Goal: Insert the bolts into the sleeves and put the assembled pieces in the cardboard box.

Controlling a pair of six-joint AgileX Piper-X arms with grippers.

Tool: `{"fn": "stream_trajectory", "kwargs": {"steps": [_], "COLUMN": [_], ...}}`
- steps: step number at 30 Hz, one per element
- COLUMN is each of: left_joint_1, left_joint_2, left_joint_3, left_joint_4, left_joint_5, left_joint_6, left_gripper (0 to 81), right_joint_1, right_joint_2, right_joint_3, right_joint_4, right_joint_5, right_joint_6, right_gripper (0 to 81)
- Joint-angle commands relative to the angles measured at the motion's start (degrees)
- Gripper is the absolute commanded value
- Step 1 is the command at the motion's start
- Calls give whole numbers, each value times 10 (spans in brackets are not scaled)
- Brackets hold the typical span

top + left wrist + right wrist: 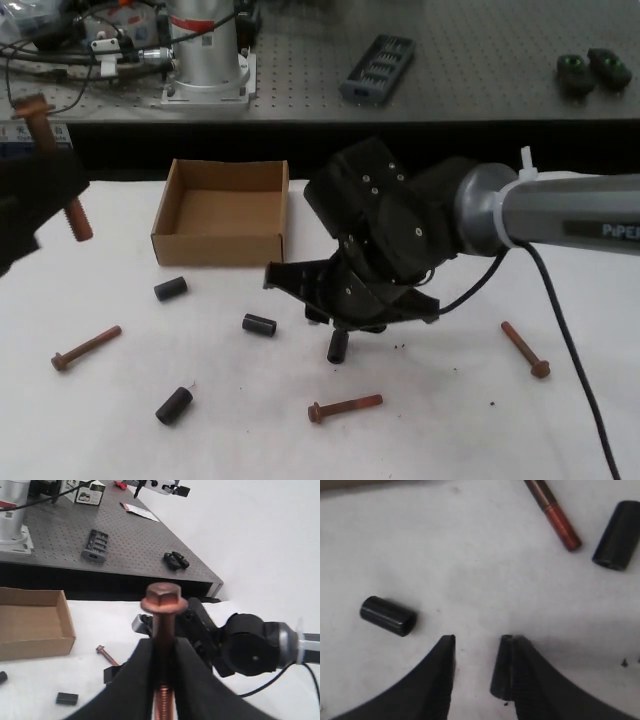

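Observation:
My left gripper [58, 175] is raised at the far left, shut on a copper bolt [163, 630] held upright with its hex head on top. Over the middle of the white sheet my right gripper [479, 652] points down and stands open. A black sleeve [501, 667] lies on the sheet below the fingers. In the high view this sleeve [338, 346] sits just below the right gripper [340, 325]. Four more sleeves [171, 289] [259, 325] [174, 405] lie loose. The cardboard box [222, 210] stands open behind them.
Loose bolts lie at the left [86, 347], front centre [345, 407] and right [526, 349]. Behind the white sheet is a perforated metal bench with a metal post base [205, 60], a black block [378, 62] and cables.

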Motion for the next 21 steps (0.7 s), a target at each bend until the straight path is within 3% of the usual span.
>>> {"fn": "stream_trajectory", "kwargs": {"steps": [1,21], "left_joint_1": [0,2], "left_joint_2": [-31,-42], "left_joint_3": [-3,-3], "left_joint_4": [1,30], "left_joint_5": [43,8], "left_joint_6": [-52,-62], "left_gripper": [6,6], "right_joint_1": [0,1], "right_joint_2": [2,44], "right_joint_3": [-8,-8], "right_joint_4": [11,13], "right_joint_5": [13,21], "right_joint_6": [5,16], "right_gripper": [286,286]}}
